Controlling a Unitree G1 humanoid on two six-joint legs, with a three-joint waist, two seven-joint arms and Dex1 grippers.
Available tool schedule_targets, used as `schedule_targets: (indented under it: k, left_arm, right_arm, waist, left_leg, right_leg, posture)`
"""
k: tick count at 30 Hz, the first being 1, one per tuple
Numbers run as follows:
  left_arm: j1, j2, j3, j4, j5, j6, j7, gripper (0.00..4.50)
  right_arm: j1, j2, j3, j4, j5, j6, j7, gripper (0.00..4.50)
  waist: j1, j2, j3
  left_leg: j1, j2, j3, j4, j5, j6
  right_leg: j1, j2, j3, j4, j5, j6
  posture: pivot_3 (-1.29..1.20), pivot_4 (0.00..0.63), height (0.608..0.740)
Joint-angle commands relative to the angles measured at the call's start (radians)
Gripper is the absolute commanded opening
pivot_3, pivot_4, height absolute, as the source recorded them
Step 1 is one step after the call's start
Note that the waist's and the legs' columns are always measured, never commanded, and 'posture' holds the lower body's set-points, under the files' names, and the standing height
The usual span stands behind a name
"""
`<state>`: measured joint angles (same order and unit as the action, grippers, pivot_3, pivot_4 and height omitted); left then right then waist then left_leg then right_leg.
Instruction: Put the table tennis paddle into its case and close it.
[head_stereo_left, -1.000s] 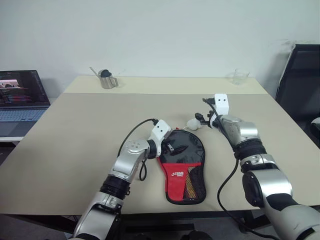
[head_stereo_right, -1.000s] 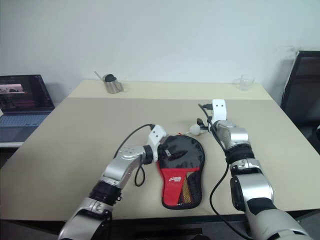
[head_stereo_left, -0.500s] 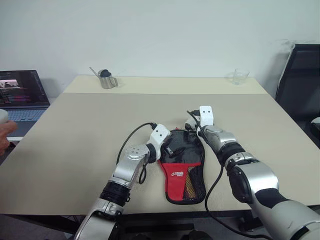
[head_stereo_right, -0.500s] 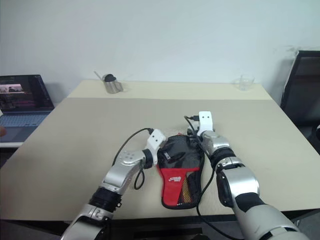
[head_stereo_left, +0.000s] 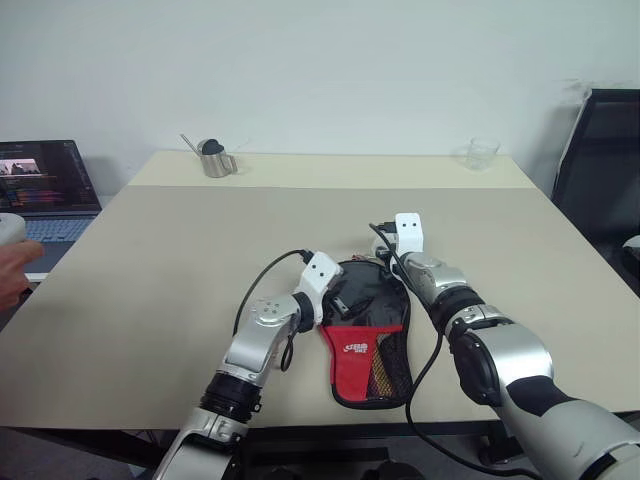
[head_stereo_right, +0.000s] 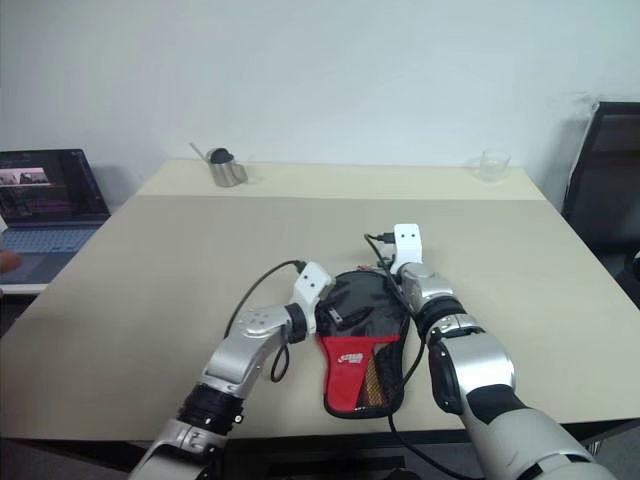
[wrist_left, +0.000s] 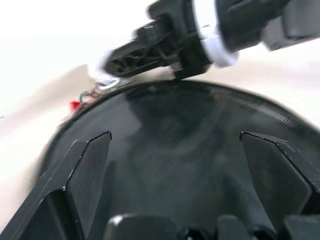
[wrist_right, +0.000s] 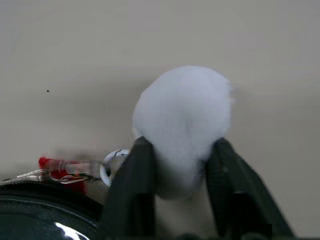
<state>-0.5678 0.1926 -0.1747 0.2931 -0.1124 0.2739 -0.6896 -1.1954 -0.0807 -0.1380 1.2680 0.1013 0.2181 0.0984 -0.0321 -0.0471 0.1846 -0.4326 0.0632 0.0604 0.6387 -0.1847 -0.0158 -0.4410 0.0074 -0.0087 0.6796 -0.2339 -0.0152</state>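
The black case (head_stereo_left: 368, 330) with its red logo panel lies flat in the middle of the table. The table tennis paddle's striped handle (head_stereo_left: 380, 374) shows through the mesh, while its blade is hidden inside. At the case's round far edge, my right gripper (wrist_right: 181, 146) is shut on the white ball charm (wrist_right: 182, 115), whose cord ring joins a red zip tab (wrist_right: 60, 164). My left gripper (wrist_left: 175, 142) is open, its fingers (wrist_left: 90, 165) spread over the case's round black part from the left side (head_stereo_left: 338, 300). I cannot tell how far the zip is shut.
A metal cup (head_stereo_left: 213, 160) stands at the back left of the table (head_stereo_left: 180, 260) and a clear glass (head_stereo_left: 481, 153) at the back right. A laptop (head_stereo_left: 45, 190) sits off the left side, a person's hand (head_stereo_left: 12, 268) at the left edge, a black chair (head_stereo_left: 600, 160) on the right.
My right gripper came left and down to the case's far edge and shut on the white ball charm. A person's hand appeared at the left edge. The left gripper kept its place.
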Motion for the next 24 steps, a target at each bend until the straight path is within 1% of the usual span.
schedule_targets:
  k: [1,3,4,7,10,17,20,24]
  left_arm:
    - [-0.043,-0.009,0.003,0.112,0.0,-0.073,-0.03,4.5]
    - [-0.059,-0.009,0.003,0.171,0.01,-0.094,-0.035,4.5]
    - [-0.066,-0.011,0.013,0.196,0.005,-0.081,-0.029,4.5]
    - [-0.078,-0.014,0.041,0.249,-0.012,-0.052,-0.018,4.5]
    - [-0.075,0.002,0.014,0.277,0.025,-0.062,-0.032,4.5]
    - [-0.099,0.003,-0.004,0.331,0.049,-0.026,-0.024,4.5]
    - [-0.104,0.008,-0.018,0.343,0.066,-0.018,-0.028,4.5]
    - [-0.112,0.005,-0.019,0.35,0.071,-0.013,-0.032,4.5]
  right_arm:
    - [-0.03,-0.02,-0.017,-0.019,0.0,-0.019,-0.006,0.36]
    - [-0.03,-0.024,-0.018,-0.024,0.0,-0.016,-0.006,0.14]
    - [-0.03,-0.026,-0.019,-0.026,0.0,-0.015,-0.006,0.12]
    - [-0.029,-0.032,-0.023,-0.032,0.003,-0.012,-0.012,0.12]
    - [-0.027,-0.037,-0.026,-0.037,0.004,-0.009,-0.01,0.12]
    - [-0.033,-0.054,-0.032,-0.068,0.01,0.013,0.004,0.12]
    - [-0.033,-0.065,-0.033,-0.095,0.011,0.032,0.015,0.12]
    - [-0.023,-0.081,-0.029,-0.166,0.014,0.074,0.044,0.12]
  waist:
    - [0.0,0.0,0.0]
    - [0.0,0.0,0.0]
    - [0.0,0.0,0.0]
    - [0.0,0.0,0.0]
    - [0.0,0.001,-0.001]
    - [0.0,0.007,-0.005]
    - [0.0,0.009,-0.007]
    - [0.0,0.009,-0.007]
  left_leg:
    - [0.0,0.0,0.0,0.0,0.0,0.0]
    - [0.0,0.0,-0.001,0.0,0.0,0.0]
    - [0.001,0.0,-0.001,0.0,0.0,0.0]
    - [0.001,0.0,0.0,0.0,0.0,0.0]
    - [0.002,0.0,0.0,0.0,0.0,0.0]
    - [0.004,0.0,-0.001,0.0,0.0,0.0]
    - [0.006,-0.001,-0.001,0.0,0.0,0.0]
    - [0.013,-0.001,-0.001,-0.001,0.0,0.0]
  right_leg:
    - [0.0,0.0,0.0,0.0,0.0,0.0]
    - [0.0,0.0,-0.001,0.0,0.0,0.0]
    - [0.001,0.0,-0.001,0.0,0.0,0.0]
    - [0.002,0.0,-0.001,0.0,0.0,0.0]
    - [0.003,0.0,-0.001,0.0,0.0,0.0]
    - [0.005,0.001,-0.001,0.0,0.0,0.0]
    - [0.007,0.001,-0.001,0.0,0.0,0.0]
    - [0.013,0.001,0.0,0.0,0.0,0.0]
  posture:
    - [0.0,0.15,0.74]
    - [0.0,0.15,0.74]
    - [0.0,0.15,0.74]
    - [0.0,0.15,0.74]
    - [0.0,0.15,0.74]
    - [0.0,0.15,0.74]
    - [0.0,0.15,0.74]
    - [0.0,0.15,0.74]
